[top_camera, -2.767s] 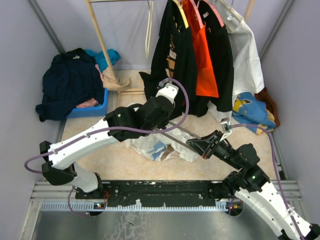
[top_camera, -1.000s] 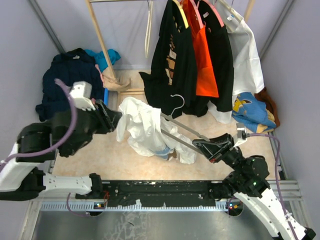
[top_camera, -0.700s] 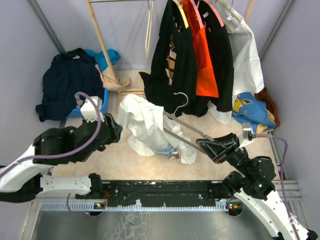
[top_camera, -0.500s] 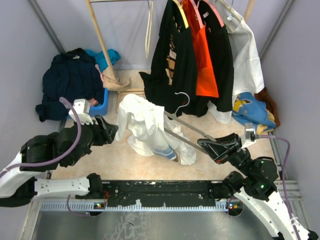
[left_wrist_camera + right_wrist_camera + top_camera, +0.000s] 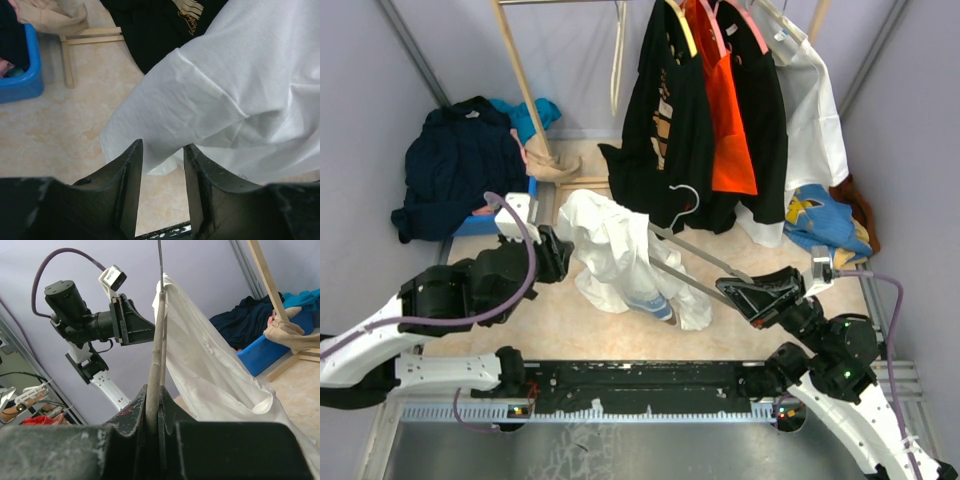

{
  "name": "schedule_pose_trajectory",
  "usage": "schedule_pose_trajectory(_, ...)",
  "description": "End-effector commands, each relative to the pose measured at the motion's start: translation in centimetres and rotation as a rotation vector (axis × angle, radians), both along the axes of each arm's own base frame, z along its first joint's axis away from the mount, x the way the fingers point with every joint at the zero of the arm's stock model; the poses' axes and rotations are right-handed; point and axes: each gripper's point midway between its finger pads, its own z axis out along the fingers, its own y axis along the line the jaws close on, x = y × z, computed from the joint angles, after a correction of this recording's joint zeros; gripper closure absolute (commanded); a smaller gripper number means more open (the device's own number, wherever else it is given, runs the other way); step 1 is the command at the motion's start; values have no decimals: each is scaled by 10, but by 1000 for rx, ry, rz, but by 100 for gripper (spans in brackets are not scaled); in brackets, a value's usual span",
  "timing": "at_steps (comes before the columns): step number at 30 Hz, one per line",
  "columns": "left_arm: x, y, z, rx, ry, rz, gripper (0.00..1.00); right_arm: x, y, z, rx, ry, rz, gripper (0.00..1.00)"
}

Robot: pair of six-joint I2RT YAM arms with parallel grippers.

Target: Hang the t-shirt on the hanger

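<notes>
L hand (image 5: 162,146) is swinging back in from the left, jaws half open, nothing clamped, tips just beside the t-shirt (image 5: 610,250). T-shirt is hanging bunched over the far end of the hanger (image 5: 155,365), which R hand (image 5: 750,292) is clamping at the near corner and holding aloft. Prob. lining up a regrasp to spread fabric along the hanger; not seated yet.

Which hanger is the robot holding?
The pale grey hanger with the silver hook, pinched in the right gripper, with the white t-shirt draped over it. The pink hanger and yellow hanger hang on the rack.
</notes>
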Motion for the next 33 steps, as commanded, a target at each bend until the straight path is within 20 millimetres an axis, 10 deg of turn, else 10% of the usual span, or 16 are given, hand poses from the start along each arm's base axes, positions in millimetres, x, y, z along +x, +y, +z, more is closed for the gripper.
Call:
schedule_pose_trajectory(1, 7, 9, 5, 50, -9, 81, 61, -26, -21, 51, 118, -151, -9, 100)
schedule_pose_trajectory(9, 10, 8, 25, 78, -19, 93, 100, -27, -22, 53, 121, -159, -8, 100)
schedule_pose_trajectory(33, 20, -26, 175, 35, -213, -47, 100, -28, -18, 44, 34, -194, -19, 100)
